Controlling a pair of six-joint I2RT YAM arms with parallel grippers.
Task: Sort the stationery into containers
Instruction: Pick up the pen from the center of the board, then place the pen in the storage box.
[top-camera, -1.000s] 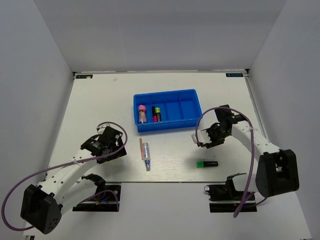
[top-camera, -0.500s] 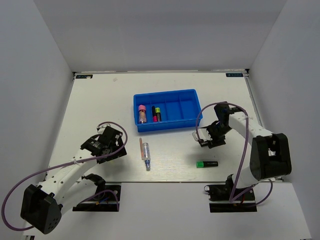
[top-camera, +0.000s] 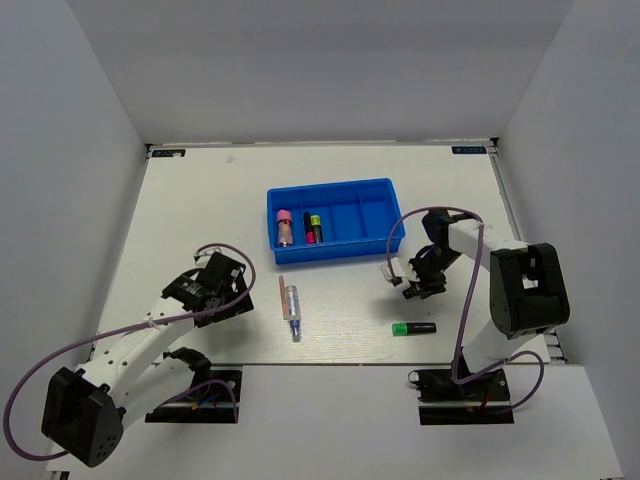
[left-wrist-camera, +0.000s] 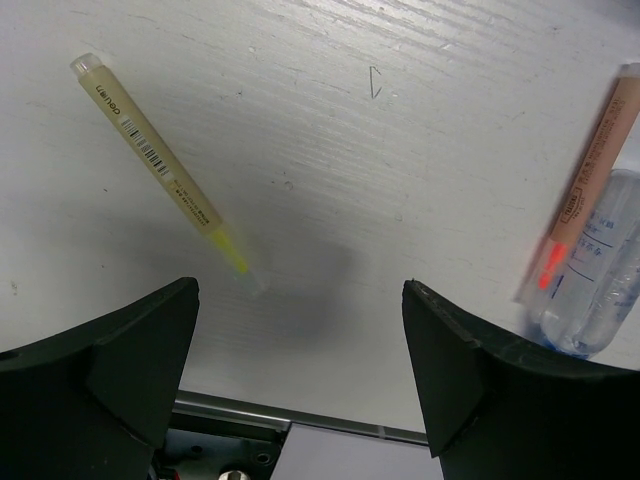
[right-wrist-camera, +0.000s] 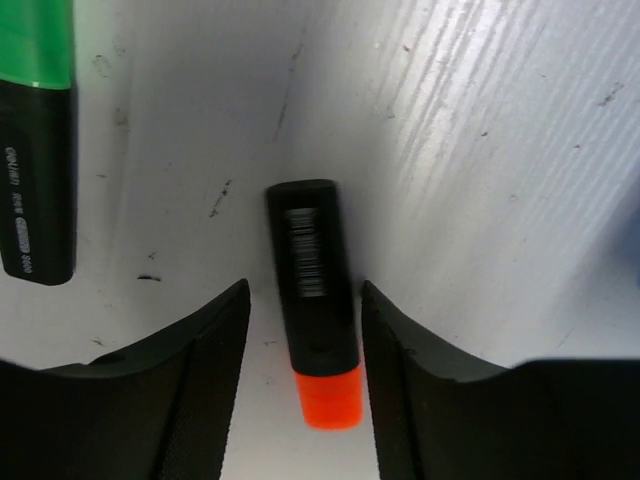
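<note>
A black highlighter with an orange end (right-wrist-camera: 312, 300) lies on the table between the fingers of my right gripper (right-wrist-camera: 305, 290). The jaws stand open with a thin gap on each side of it. A green-ended highlighter (top-camera: 414, 327) lies just near of that gripper (top-camera: 418, 285). My left gripper (left-wrist-camera: 300, 290) hangs wide open and empty over the table. A pale yellow stick (left-wrist-camera: 160, 165) lies ahead of it to the left. A pink stick (left-wrist-camera: 585, 190) and a clear pen (left-wrist-camera: 600, 270) lie to its right. The blue tray (top-camera: 340, 189) holds a pink-capped item (top-camera: 283, 228) and a black highlighter (top-camera: 312, 228).
The pink stick (top-camera: 281, 296) and clear pen (top-camera: 293, 312) lie between the two arms, near of the tray. The table's front edge and both arm bases run along the bottom of the top view. White walls close in the table on three sides.
The right arm has folded in and its gripper has moved slightly nearer, down over the orange highlighter. Its jaws widened, then narrowed. The left arm has not moved.
</note>
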